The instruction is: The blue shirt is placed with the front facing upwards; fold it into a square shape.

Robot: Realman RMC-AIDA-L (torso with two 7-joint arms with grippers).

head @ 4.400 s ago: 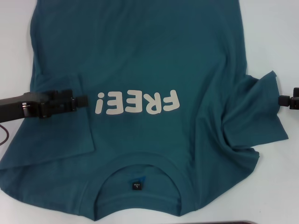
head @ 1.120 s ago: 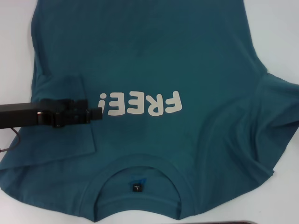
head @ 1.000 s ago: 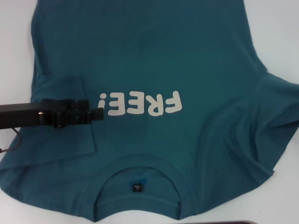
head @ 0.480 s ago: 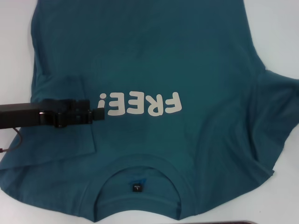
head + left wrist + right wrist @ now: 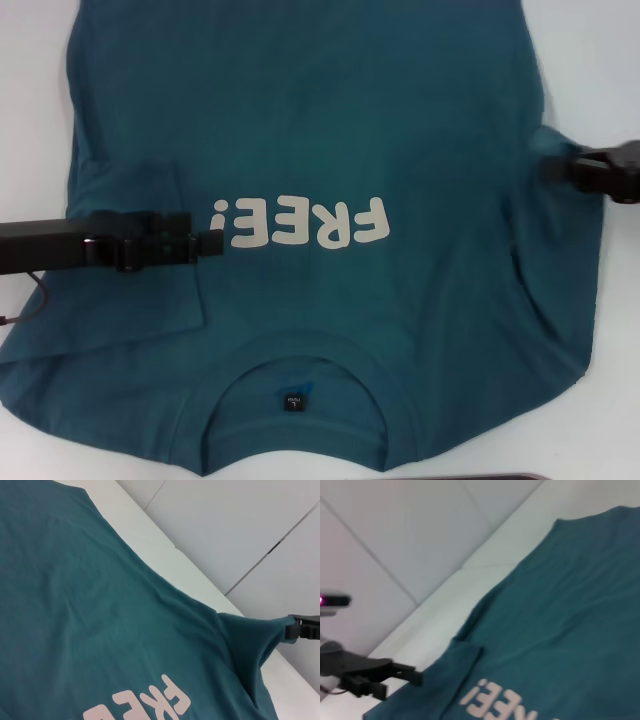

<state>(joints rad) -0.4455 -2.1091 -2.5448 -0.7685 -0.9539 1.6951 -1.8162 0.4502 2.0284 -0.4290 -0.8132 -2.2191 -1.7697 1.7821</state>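
White table [image 5: 30,100] under blue shirt [image 5: 300,120]; right gripper [image 5: 560,170] pinches sleeve, left gripper [image 5: 212,242] jaws unclear.

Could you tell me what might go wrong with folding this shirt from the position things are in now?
The right gripper holds only the tip of the right sleeve, lifted off the table; the cloth could slip free mid-fold. The left gripper sits beside the cream lettering, over the folded-in left sleeve, and may drag it askew. Wrinkles near that right sleeve could get folded in.
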